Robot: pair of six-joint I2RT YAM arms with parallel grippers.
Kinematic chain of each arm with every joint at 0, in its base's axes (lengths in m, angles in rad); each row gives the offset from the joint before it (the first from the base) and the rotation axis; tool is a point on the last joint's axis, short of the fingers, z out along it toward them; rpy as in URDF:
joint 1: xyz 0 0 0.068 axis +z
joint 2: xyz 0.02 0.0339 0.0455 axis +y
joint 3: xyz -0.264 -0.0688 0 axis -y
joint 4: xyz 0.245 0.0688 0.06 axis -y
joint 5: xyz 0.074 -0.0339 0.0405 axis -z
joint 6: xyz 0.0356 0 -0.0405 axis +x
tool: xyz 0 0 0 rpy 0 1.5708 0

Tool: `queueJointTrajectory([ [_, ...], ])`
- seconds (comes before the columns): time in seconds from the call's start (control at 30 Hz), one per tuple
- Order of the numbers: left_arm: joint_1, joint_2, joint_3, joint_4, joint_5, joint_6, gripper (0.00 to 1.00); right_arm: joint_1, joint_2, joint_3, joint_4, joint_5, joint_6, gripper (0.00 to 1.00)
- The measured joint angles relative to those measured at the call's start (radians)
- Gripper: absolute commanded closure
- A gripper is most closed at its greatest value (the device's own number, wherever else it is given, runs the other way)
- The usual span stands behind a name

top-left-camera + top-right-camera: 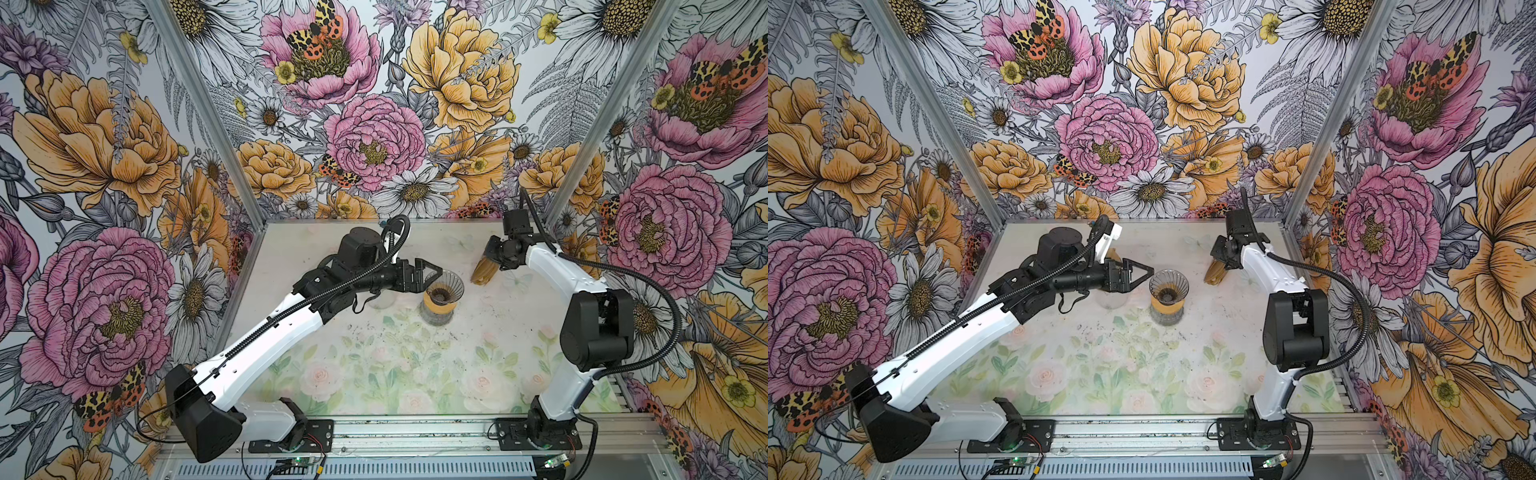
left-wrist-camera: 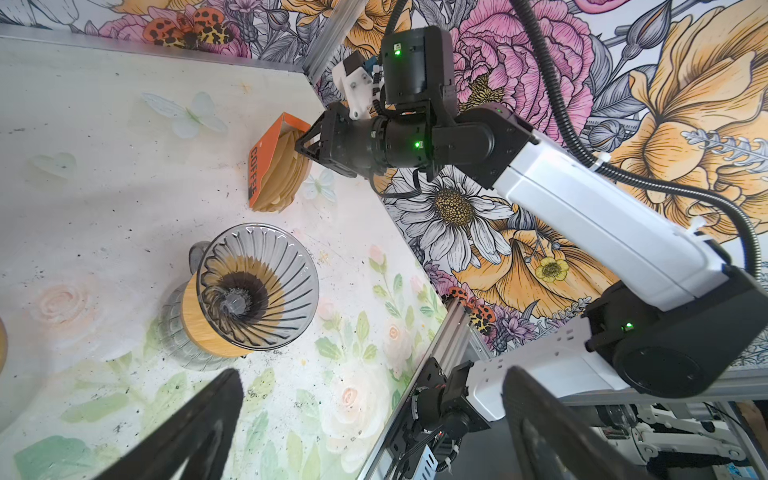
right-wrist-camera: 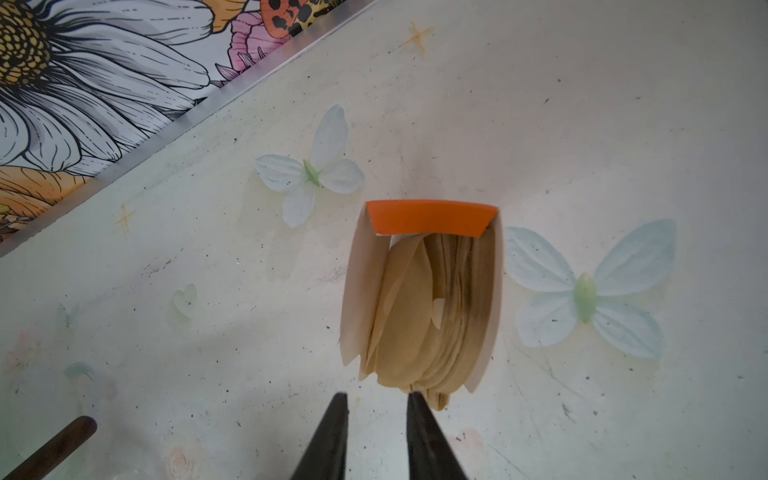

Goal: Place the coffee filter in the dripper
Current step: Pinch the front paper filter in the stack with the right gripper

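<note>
My right claw (image 3: 376, 397) hung at the exposed end of the coffee filter stack (image 3: 419, 316), jaws a narrow gap apart with nothing visible between them. The filters stood on edge, fanned, inside an orange-ended paper sleeve (image 3: 430, 218) on the tabletop (image 3: 582, 124), well apart from the dripper (image 2: 257, 282), which sat on a glass carafe (image 2: 170, 328) with a wooden collar. My left claw (image 2: 372, 374) was spread wide and empty near the dripper. I judged the step in hand to be singling out one filter. Procedure: lower one fingertip into the gap between the outermost leaf and its neighbours, close on that single edge only, then lift slowly so that any clinging sheets drop back. The paper looked thin and would probably crumple under a hard pinch. The sleeve looked light and might be dragged along, so a straight upward draw was preferable. The dripper held no paper yet, I could tell.
</note>
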Motion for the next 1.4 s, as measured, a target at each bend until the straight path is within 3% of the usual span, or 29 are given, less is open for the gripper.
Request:
queueJointTrajectory([
  [0.93, 0.012, 0.005, -0.014, 0.004, 0.0, 0.002, 0.01, -0.003, 0.12, 0.034, 0.051, 0.0, 0.022, 0.78],
  [1.27, 0.018, 0.003, -0.017, 0.004, 0.0, 0.002, 0.01, -0.006, 0.179, 0.066, 0.051, 0.0, 0.021, 0.85],
  [1.4, 0.02, 0.0, -0.018, 0.004, 0.0, 0.002, 0.01, -0.006, 0.186, 0.076, 0.051, 0.007, 0.018, 0.92],
])
